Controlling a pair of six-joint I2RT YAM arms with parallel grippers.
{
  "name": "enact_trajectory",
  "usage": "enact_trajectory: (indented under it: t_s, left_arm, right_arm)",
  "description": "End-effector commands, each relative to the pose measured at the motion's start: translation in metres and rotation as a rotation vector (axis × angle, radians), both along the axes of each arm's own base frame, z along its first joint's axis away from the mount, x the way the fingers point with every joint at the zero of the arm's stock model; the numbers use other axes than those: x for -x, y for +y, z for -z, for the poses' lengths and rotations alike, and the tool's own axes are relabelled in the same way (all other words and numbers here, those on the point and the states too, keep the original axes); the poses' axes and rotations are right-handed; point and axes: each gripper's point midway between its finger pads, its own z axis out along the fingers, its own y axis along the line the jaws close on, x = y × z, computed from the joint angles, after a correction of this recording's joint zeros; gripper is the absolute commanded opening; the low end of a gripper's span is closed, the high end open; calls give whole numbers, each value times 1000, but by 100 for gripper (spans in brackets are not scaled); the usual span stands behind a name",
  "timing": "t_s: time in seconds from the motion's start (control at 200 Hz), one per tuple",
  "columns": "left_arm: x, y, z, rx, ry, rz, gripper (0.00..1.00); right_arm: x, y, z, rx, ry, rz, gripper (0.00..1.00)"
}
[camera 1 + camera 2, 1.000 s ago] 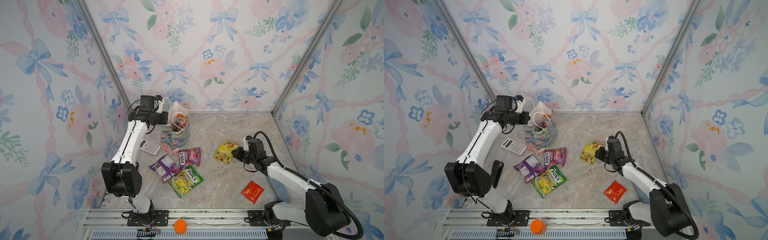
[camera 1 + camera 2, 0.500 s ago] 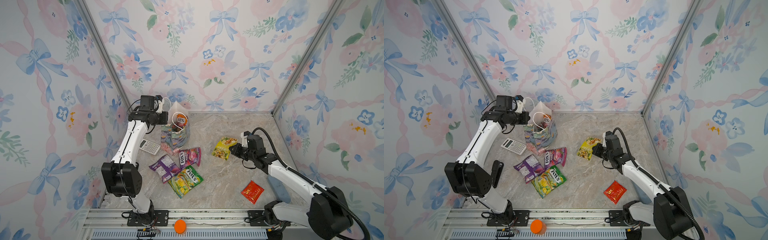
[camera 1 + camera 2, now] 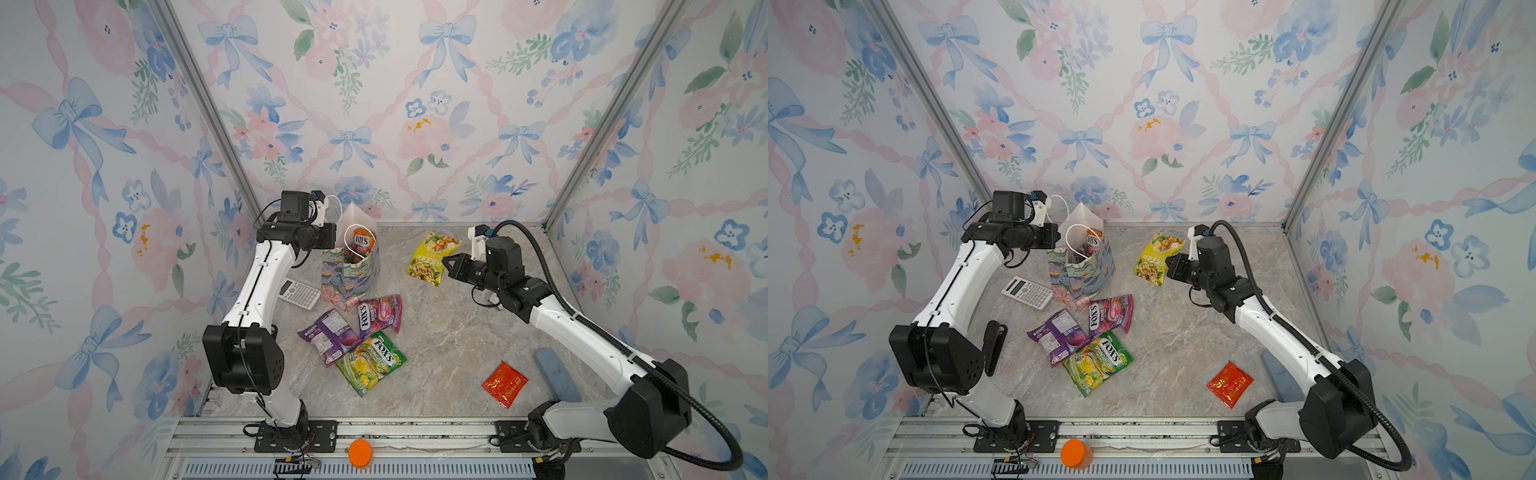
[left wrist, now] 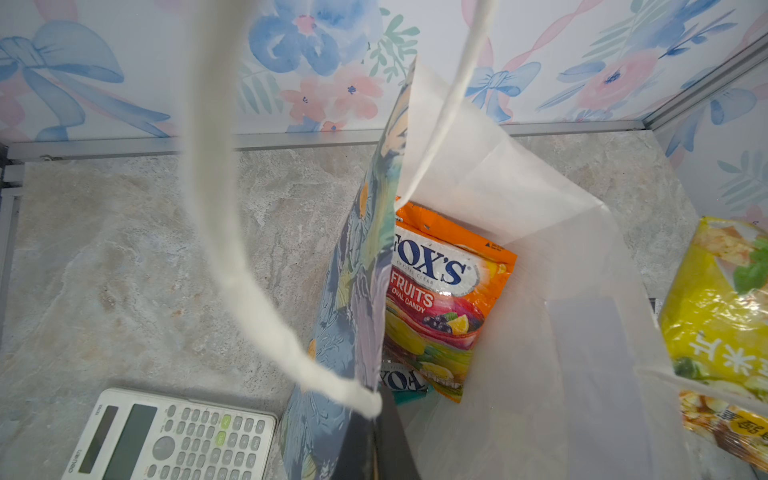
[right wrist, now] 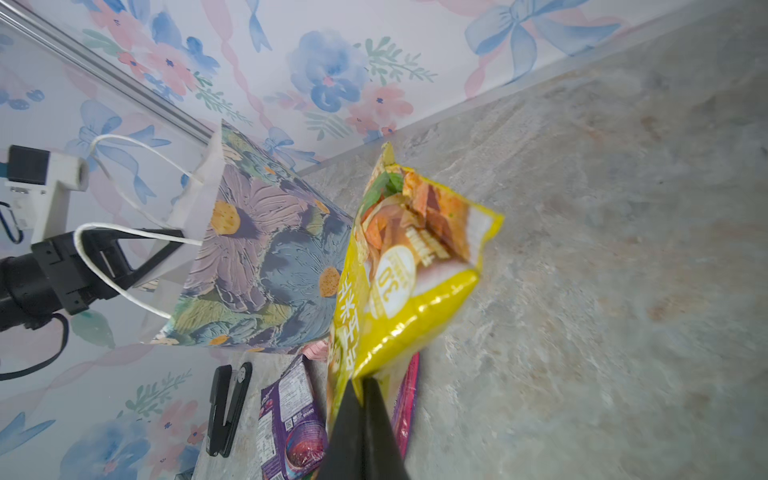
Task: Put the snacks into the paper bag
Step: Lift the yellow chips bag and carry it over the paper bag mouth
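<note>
Left gripper (image 5: 172, 245): jaws pinch the rim of the paper bag (image 3: 351, 276), upright on the tabletop (image 3: 449, 332), orange packet (image 4: 440, 291) inside. Right gripper (image 3: 446, 263): jaws pinch the yellow packet (image 3: 432, 257), near the bag, not touching. Purple packet (image 3: 328, 336), pink packet (image 3: 380, 313), green packet (image 3: 372, 361), red sachet (image 3: 505, 383) lie loose.

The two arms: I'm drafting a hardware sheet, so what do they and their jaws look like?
The left arm and right arm match: white link shells between chunky black joint housings, ending in black jaws tapering to wedges. Each wrist bears a white camera bracket. Only the right arm carries a thick ribbed black hose.
</note>
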Motion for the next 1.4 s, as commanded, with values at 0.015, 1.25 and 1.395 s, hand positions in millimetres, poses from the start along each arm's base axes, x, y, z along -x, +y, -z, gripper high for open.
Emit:
enact_trajectory:
  t_s: [0.015, 1.25, 1.395]
  left_arm:
    - [5, -2, 6, 22, 30, 7, 0]
    - [10, -7, -4, 38, 7, 34, 0]
    - [11, -7, -6, 37, 2, 35, 0]
  right_arm:
    - [-12, 19, -34, 5, -84, -33, 0]
    - [-79, 149, -136, 78, -360, -204, 0]
    - [-77, 169, -127, 106, -352, -238, 0]
